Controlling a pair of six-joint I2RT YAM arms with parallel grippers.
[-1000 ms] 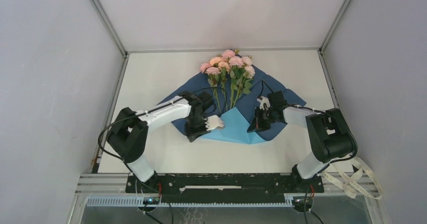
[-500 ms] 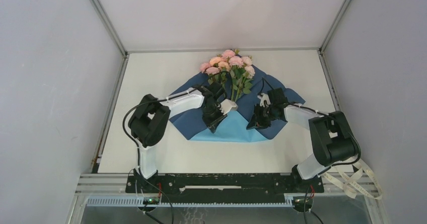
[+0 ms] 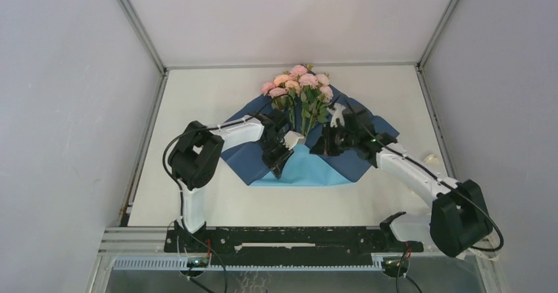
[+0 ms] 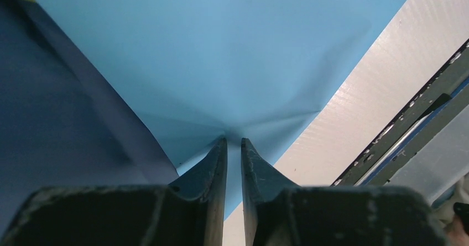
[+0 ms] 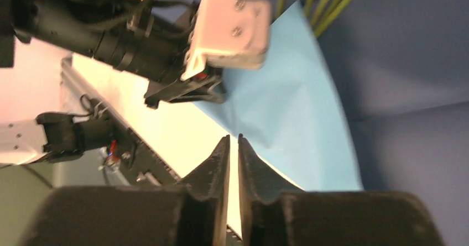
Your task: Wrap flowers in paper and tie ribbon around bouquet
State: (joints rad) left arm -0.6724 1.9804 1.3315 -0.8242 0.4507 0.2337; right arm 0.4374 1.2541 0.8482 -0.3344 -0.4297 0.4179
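Left gripper (image 4: 233,141) is pinching the paper (image 4: 221,47), the light-blue face puckering at its tips. Right gripper (image 5: 233,138) is hovering by the blue flap, jaws showing 1 thin slit; cannot tell if it is gripping anything. Flowers (image 3: 297,82) are lying on the navy side, blooms overhanging the far edge.

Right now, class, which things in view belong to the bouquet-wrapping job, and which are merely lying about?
Job in hand: flowers; paper; left gripper, pinching the paper.
Lying about: black base rail; slotted cable tray along the near edge.
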